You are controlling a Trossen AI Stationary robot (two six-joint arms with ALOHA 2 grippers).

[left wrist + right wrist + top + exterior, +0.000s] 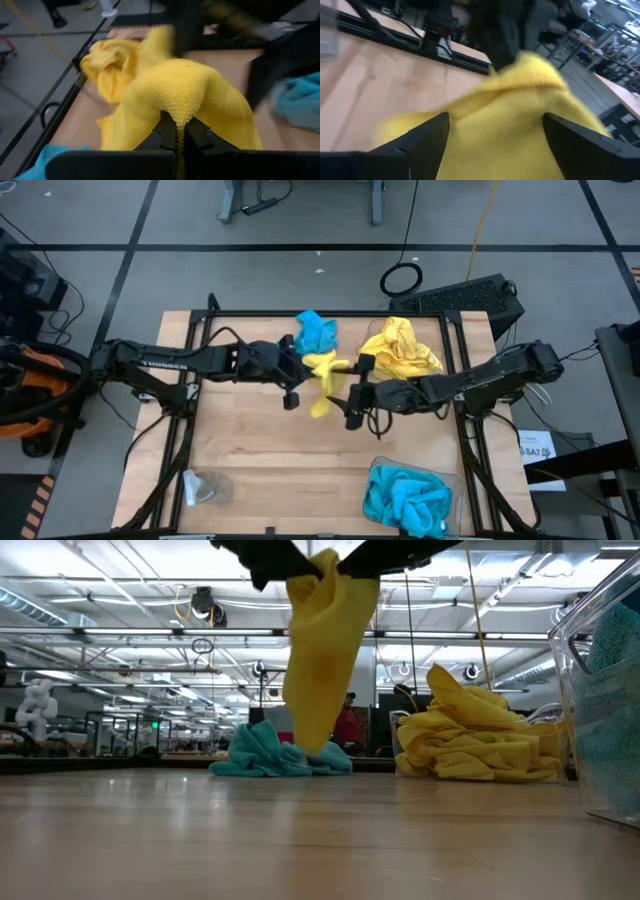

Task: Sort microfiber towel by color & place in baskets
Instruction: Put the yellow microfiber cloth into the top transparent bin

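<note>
A yellow microfiber towel (325, 380) hangs over the middle of the table with my left gripper (300, 372) shut on it. My right gripper (352, 388) is open, one finger on each side of the same towel (510, 115). A turquoise towel (316, 332) lies bunched on the table at the far edge. Right of it is a heap of yellow towels (400, 350) in a clear basket (548, 718). Another basket (455, 480) at the near right holds turquoise towels (405, 498). My left gripper pinches a bunched fold of the yellow towel (182, 112) between its two fingers, coming nearly level from the table's left. The towel is lifted clear and hangs slack below the fingers, its lower end (315, 735) just above the table. My right gripper comes from the table's right with the towel between its spread fingers (427, 137); I cannot tell whether they touch it.
A small clear round object (205, 485) lies at the near left. A dark frame (200, 340) runs around the table's edges. The bare wood (280, 460) in the near middle is free room.
</note>
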